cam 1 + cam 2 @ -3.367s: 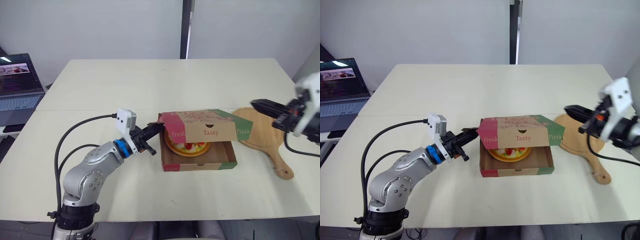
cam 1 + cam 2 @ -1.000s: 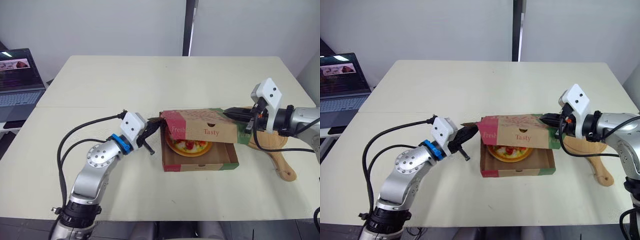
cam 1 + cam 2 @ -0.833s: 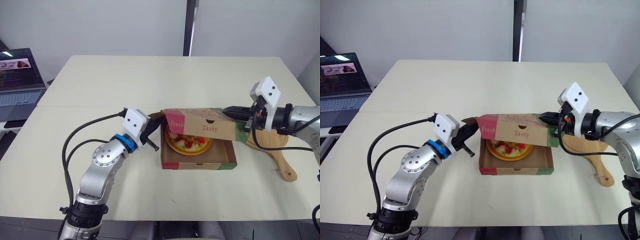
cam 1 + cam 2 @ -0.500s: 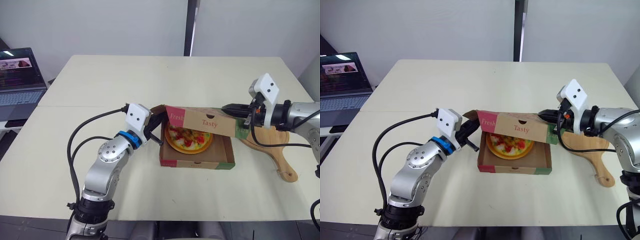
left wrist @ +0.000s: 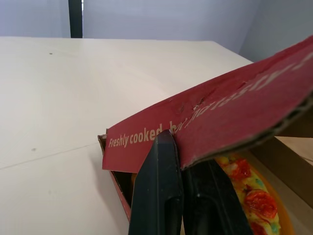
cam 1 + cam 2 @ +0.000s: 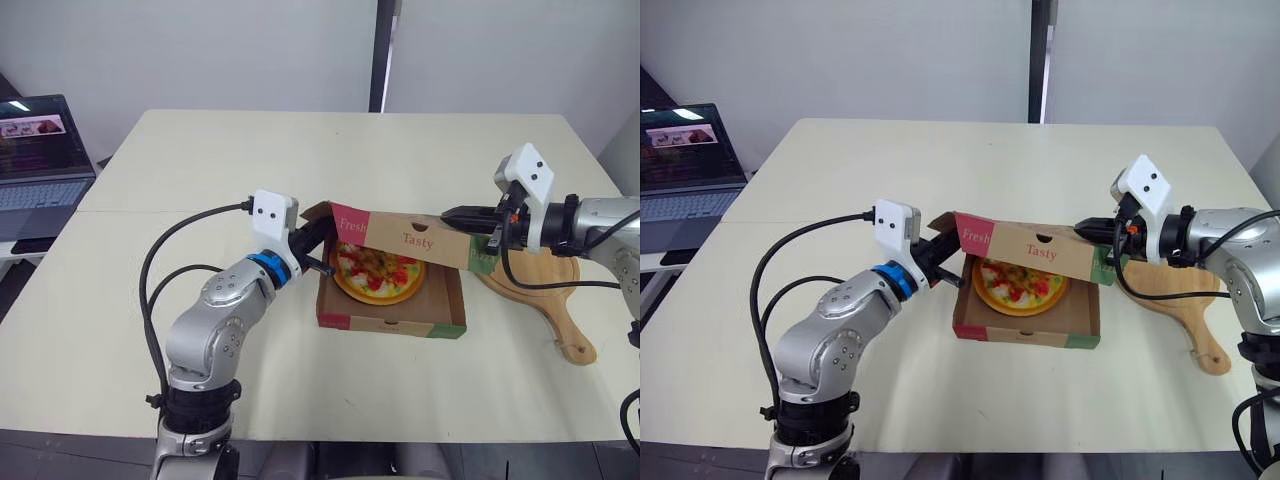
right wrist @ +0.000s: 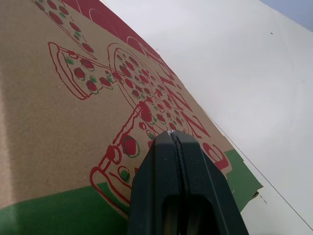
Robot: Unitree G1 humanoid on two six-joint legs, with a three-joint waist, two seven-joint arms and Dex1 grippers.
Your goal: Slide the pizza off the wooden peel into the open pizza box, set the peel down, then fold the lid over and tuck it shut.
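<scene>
The open pizza box (image 6: 390, 325) sits mid-table with the pizza (image 6: 378, 272) inside. Its lid (image 6: 420, 240), printed "Tasty", hangs tilted over the back half of the box. My left gripper (image 6: 320, 234) is at the lid's left end, shut on the red side flap (image 5: 210, 117); in the left wrist view the flap's edge runs in between my fingers (image 5: 159, 181). My right gripper (image 6: 464, 214) is shut, its tip (image 7: 171, 134) against the printed top of the lid near the green right corner. The wooden peel (image 6: 548, 300) lies flat on the table to the right of the box.
An open laptop (image 6: 40, 160) stands off the table's far left corner. The cream table (image 6: 330, 160) stretches bare behind the box and in front of it. A black cable loops from my left arm over the table's left side.
The lid has lifted and tipped back, so more of the pizza shows. My left gripper moved with the red flap. The right gripper stayed at the lid's right end.
</scene>
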